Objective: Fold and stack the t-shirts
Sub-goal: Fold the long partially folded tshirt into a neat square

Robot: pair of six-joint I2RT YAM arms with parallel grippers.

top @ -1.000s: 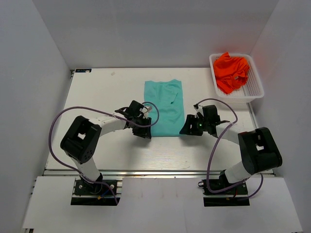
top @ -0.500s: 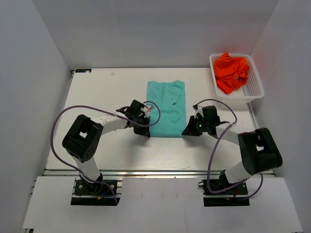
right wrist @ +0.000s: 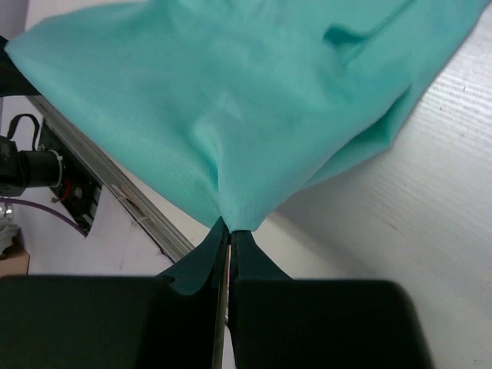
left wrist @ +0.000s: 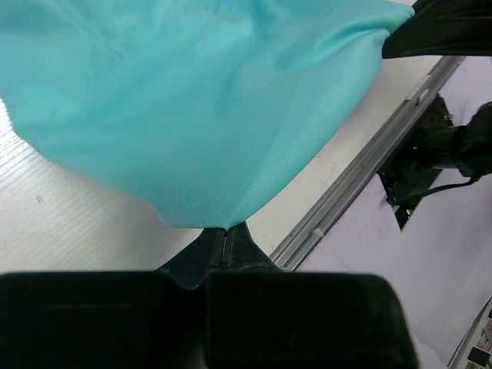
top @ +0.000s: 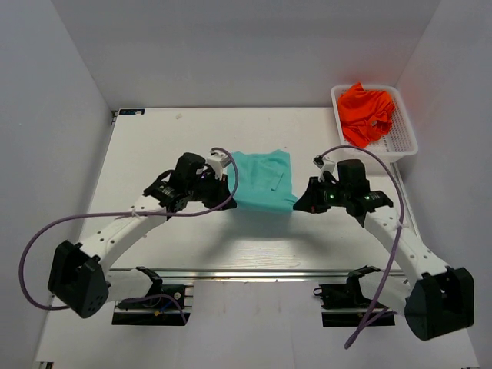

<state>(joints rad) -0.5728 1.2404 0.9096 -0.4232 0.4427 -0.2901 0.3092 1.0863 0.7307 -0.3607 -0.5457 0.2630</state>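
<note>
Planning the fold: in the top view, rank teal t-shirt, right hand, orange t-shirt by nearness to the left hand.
1. teal t-shirt, in its grip.
2. right hand, across the shirt.
3. orange t-shirt, far right, in the basket.

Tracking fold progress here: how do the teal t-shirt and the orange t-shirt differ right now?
The teal t-shirt is held up above the table; the orange t-shirt is bunched in the white basket. The left gripper and right gripper each pinch a teal corner; nothing touches the orange one. Both are plain fabric.
</note>
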